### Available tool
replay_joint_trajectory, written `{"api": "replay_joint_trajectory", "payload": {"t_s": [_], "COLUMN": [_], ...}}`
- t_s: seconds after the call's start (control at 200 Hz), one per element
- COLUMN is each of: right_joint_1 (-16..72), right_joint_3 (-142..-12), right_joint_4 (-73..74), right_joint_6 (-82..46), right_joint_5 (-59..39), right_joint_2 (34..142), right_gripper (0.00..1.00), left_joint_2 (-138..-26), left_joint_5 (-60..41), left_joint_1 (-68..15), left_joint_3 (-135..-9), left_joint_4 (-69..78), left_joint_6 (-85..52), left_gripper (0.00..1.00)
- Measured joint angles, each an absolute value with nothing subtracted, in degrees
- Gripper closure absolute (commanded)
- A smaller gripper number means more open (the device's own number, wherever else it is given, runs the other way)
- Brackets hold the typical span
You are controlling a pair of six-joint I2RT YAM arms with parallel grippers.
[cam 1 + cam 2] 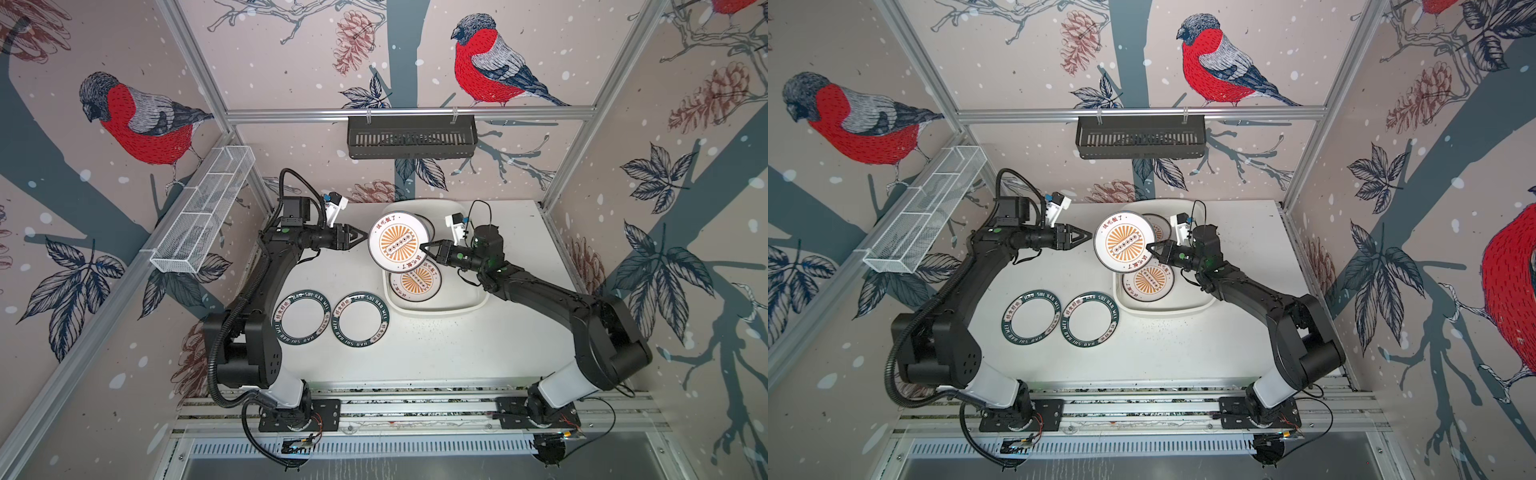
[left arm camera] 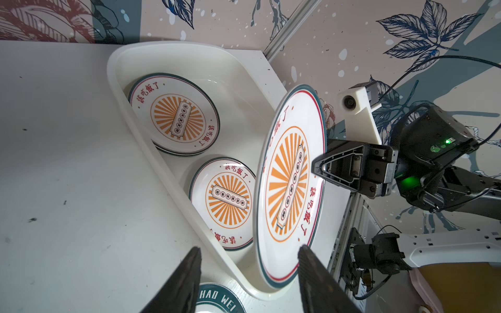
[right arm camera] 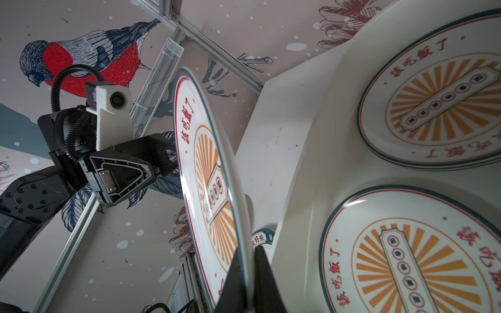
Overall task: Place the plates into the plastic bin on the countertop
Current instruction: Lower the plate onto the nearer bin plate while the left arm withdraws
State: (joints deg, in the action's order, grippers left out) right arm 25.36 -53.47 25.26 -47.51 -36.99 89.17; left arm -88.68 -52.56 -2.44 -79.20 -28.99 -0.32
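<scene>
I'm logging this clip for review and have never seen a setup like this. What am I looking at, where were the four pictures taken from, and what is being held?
This is a robot with two black arms bolted along the front of a white table. Each arm ends in a two-fingered gripper. Two of the pictures look down from overhead and are nearly alike. The other two come from cameras on the arms' wrists. The right gripper is shut on the rim of a sunburst plate, holding it tilted above a white bin. The left gripper is open beside that plate's opposite edge. Other sunburst plates lie in the bin. Two green-rimmed plates lie flat on the table.
</scene>
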Motion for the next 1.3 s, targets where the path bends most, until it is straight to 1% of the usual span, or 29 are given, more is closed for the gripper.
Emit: {"api": "replay_joint_trajectory", "payload": {"t_s": [0.245, 0.475, 0.63, 0.846, 1.296], "right_joint_1": [18.4, 15.3, 15.2, 15.4, 17.3], "right_joint_3": [-53.9, -54.3, -55.5, -59.5, -64.7], "right_joint_4": [14.3, 3.0, -2.6, -8.5, -13.5], "right_joint_6": [-40.6, -32.8, -29.4, -25.3, -23.8], "right_joint_5": [-38.5, -39.0, -39.0, -38.5, -37.5], "right_joint_2": [86.8, 87.2, 90.0, 95.3, 103.7], "right_gripper": [0.97, 0.97, 0.97, 0.96, 0.93], "left_joint_2": [-85.9, -82.7, -80.0, -76.8, -76.2], "left_joint_5": [-45.7, -39.6, -37.5, -37.0, -37.5], "left_joint_1": [-2.4, -2.4, -2.4, -2.4, -2.4], "left_joint_3": [-82.4, -83.2, -80.4, -74.9, -73.8], "left_joint_4": [-33.0, -35.3, -35.3, -34.4, -32.2], "left_joint_6": [5.5, 10.9, 12.1, 12.0, 11.8], "left_gripper": [0.38, 0.33, 0.28, 0.27, 0.26]}}
